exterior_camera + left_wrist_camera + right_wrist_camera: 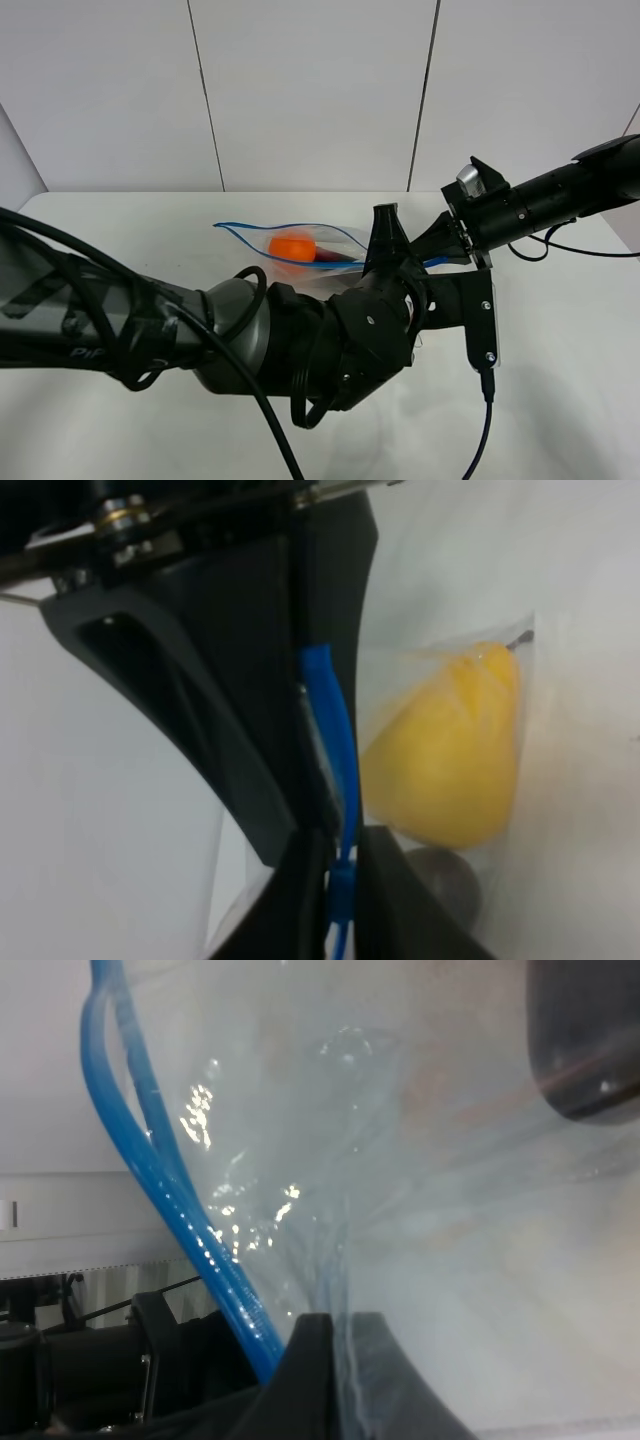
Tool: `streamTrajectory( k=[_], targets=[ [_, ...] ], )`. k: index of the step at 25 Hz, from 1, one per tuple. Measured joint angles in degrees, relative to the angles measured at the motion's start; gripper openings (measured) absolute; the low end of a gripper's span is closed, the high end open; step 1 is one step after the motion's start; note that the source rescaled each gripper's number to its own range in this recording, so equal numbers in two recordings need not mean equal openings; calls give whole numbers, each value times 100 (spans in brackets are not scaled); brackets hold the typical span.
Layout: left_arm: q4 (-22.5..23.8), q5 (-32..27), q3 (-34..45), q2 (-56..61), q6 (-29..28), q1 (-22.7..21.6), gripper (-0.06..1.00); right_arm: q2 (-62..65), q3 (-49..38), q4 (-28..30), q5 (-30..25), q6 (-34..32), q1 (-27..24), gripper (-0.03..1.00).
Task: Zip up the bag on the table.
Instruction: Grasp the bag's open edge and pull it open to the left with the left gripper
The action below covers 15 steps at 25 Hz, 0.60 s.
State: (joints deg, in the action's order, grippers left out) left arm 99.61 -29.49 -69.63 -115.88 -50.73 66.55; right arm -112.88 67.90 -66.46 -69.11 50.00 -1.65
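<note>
The clear bag [345, 238] lies on the white table [120, 230], with an orange fruit [292, 246] showing through it. Its blue zipper strip [262, 226] gapes open in a loop on the left side. My left gripper [385, 235] is over the bag's right part. In the left wrist view this gripper [338, 880] is shut on the blue strip [330, 730], beside a yellow fruit [450, 750]. My right gripper [440, 245] meets the bag's right end. Seen from the right wrist, it [335, 1360] is shut on clear plastic beside the strip [160, 1160].
My bulky left arm [230, 330] with its looped cables covers the near middle of the table. A black cable [485, 420] hangs from the wrist camera mount [482, 310], and another [560, 248] trails at the right. Grey wall panels stand behind the far edge.
</note>
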Motion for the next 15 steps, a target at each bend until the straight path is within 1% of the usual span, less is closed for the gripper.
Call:
streamTrajectory(
  k=[9, 13, 15],
  targets=[
    [-12, 62, 0, 0, 272, 0, 0, 0, 0, 5, 0, 0, 0, 0],
    [-157, 34, 0, 0, 611, 0, 0, 0, 0, 5, 0, 0, 0, 0],
    [-256, -57, 0, 0, 671, 0, 0, 0, 0, 5, 0, 0, 1, 0]
  ],
)
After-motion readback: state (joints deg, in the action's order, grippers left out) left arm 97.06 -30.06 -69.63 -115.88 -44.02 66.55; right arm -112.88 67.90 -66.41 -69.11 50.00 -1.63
